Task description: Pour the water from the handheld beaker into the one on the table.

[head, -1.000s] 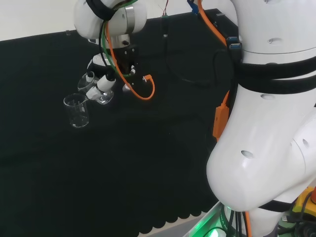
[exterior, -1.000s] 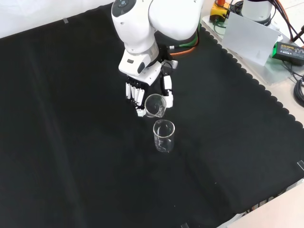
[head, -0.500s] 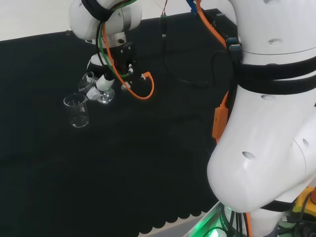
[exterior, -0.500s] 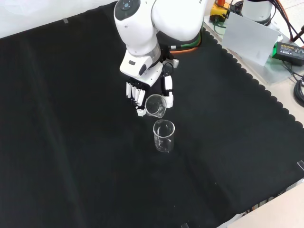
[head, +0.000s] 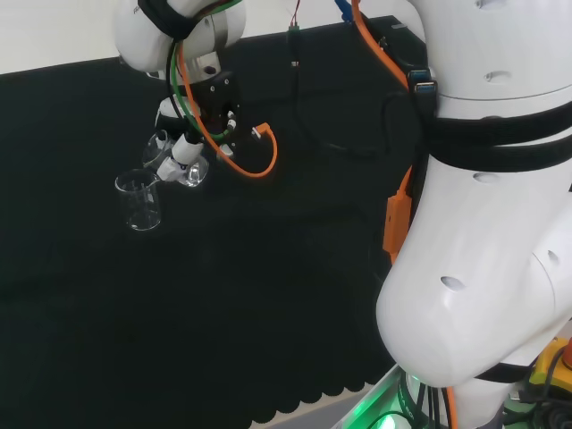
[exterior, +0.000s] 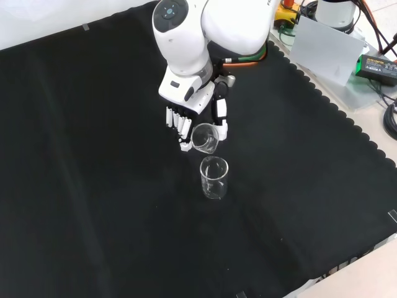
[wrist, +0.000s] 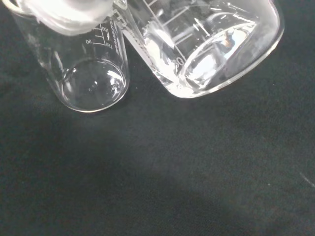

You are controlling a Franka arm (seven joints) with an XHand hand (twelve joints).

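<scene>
My hand (exterior: 186,118) (head: 183,147) is shut on a clear glass beaker (exterior: 205,138) (head: 188,172) (wrist: 206,44), holding it tilted with its mouth toward a second clear beaker (exterior: 214,178) (head: 139,201) (wrist: 88,73). That second beaker stands upright on the black cloth, just in front of the hand in the front view and to its left in the head view. The held beaker's rim hangs just above and beside the standing beaker's rim. In the wrist view a little water lies in the held beaker's lower side; the standing beaker looks dry at its bottom.
Black cloth (exterior: 93,186) covers the bench all round the two beakers. An orange cable (head: 259,156) loops off the wrist. The arm's white links (head: 483,223) stand at the head view's right. Grey boxes and cables (exterior: 335,49) lie beyond the cloth's scalloped edge.
The wrist has rolled and shifted slightly, tipping the held beaker a bit further toward the standing one. The standing beaker has not moved.
</scene>
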